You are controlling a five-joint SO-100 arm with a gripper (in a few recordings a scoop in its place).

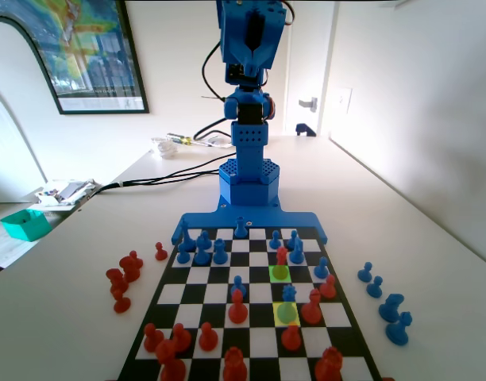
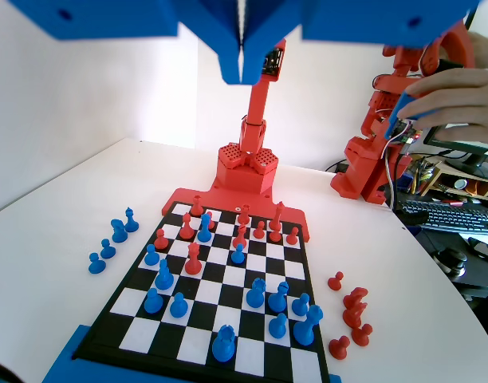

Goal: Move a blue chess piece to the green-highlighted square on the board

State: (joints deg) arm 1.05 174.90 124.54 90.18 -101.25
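The board (image 1: 197, 275) lies in front of the blue arm. A blue chess piece (image 1: 288, 294), a tall one, stands on the yellow-highlighted square (image 1: 287, 315). One row gap beyond it, the green-highlighted square (image 1: 280, 274) has a tall red piece (image 1: 281, 255) standing on it. My gripper (image 1: 249, 59) is raised high above the board's far end, well clear of all pieces. In the wrist view my gripper (image 2: 242, 68) hangs shut and empty. Far below it stand the same blue piece (image 2: 204, 228) and red piece (image 2: 193, 259).
Several captured blue pieces (image 1: 386, 300) stand off the board on the right in the fixed view, and red ones (image 1: 121, 279) on the left. More red and blue pieces crowd the board. A teal box (image 1: 25, 225) sits at the table's left edge, and a wall runs along the right.
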